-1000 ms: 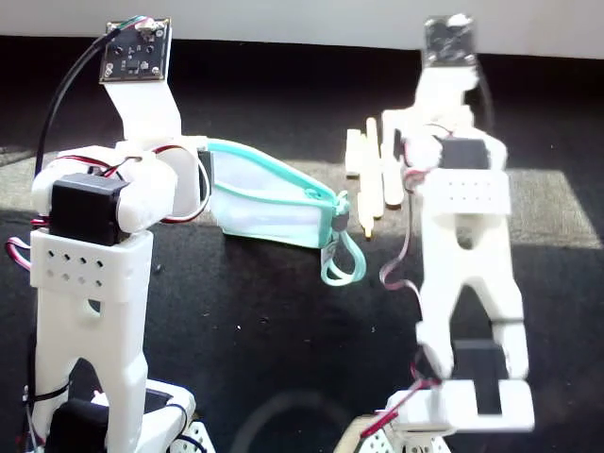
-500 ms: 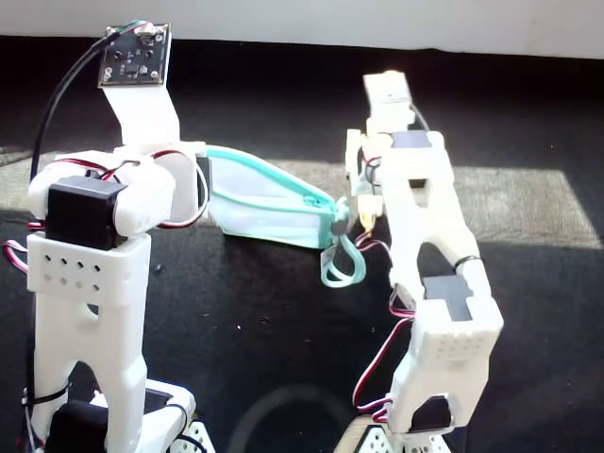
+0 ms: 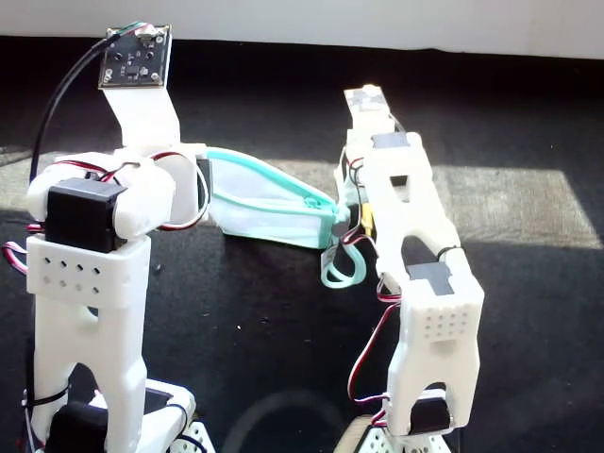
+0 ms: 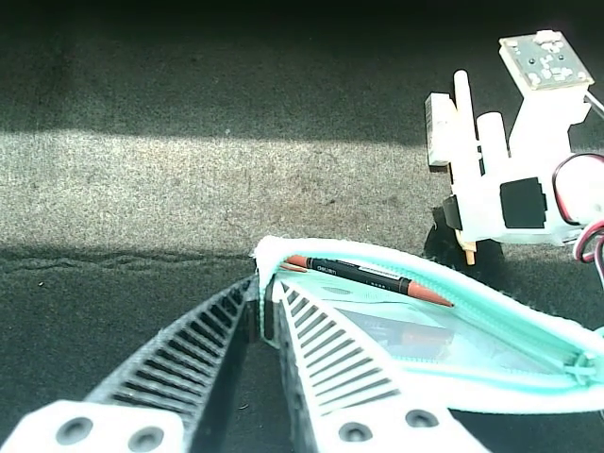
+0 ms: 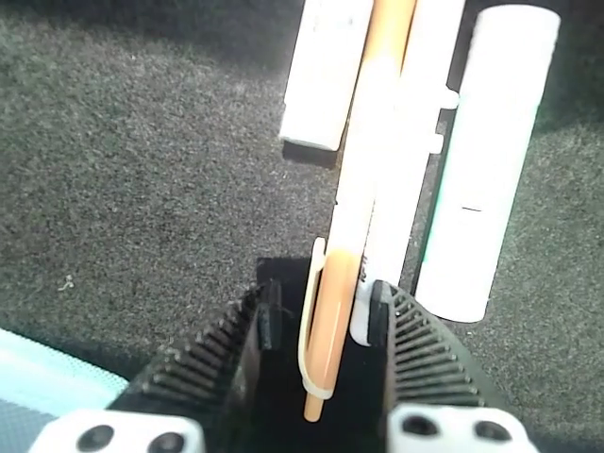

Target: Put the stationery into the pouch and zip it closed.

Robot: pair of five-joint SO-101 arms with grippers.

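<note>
The left gripper [image 4: 266, 300] is clamped on one end of the teal pouch [image 3: 269, 206], which lies unzipped with 1 pen [image 4: 368, 276] inside. Just past the pouch's other end, the right gripper [image 5: 326, 316] stands parted astride an orange pen [image 5: 357, 203] among 3 white pieces [image 5: 486, 160] on the table [image 5: 142, 170].

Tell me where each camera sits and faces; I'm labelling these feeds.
High view: fixed behind the arms, looking down over the table; left arm, right arm and pouch show.
Left wrist view: on the left arm, looking along the left gripper clamped on the pouch's edge; the right arm shows beyond.
Right wrist view: on the right arm, looking down past the right gripper astride an orange pen.
Shared: high and left wrist views both show the pouch.
</note>
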